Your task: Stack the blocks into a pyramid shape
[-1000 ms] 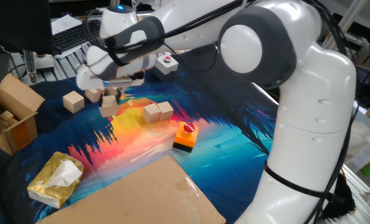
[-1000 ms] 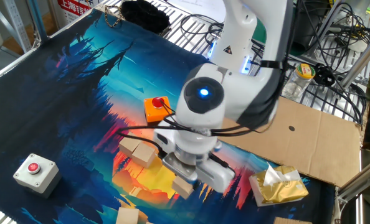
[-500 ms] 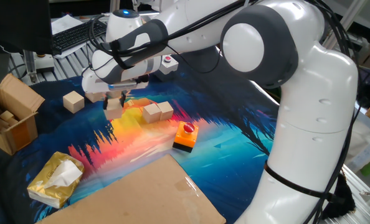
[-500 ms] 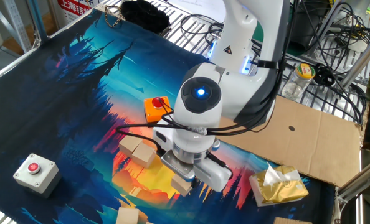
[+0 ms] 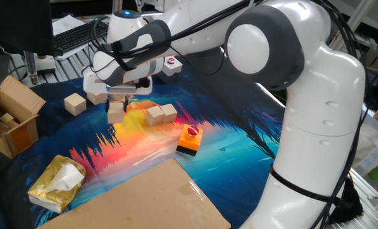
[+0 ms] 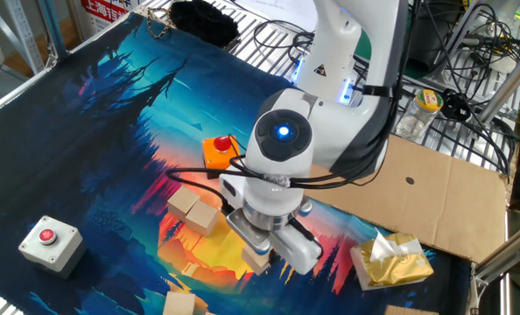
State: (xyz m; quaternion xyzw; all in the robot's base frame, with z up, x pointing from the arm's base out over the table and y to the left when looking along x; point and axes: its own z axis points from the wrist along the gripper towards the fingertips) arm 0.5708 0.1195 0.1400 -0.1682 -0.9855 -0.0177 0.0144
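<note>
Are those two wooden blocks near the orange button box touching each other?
Touching. One fixed view shows the left block and right block side by side with no gap.

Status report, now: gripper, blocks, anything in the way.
Gripper shut on one block, low over the mat. Two blocks side by side beside it. Orange button block stands clear.

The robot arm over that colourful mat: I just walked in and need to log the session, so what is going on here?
The arm's gripper is shut on a small wooden block, held low over the mat beside two blocks that sit side by side. Another block lies apart, towards the cardboard box, and one more shows just behind the gripper. Nothing is stacked yet, so the pyramid is only at its bottom row. The orange-and-black button block sits untouched nearby.
</note>
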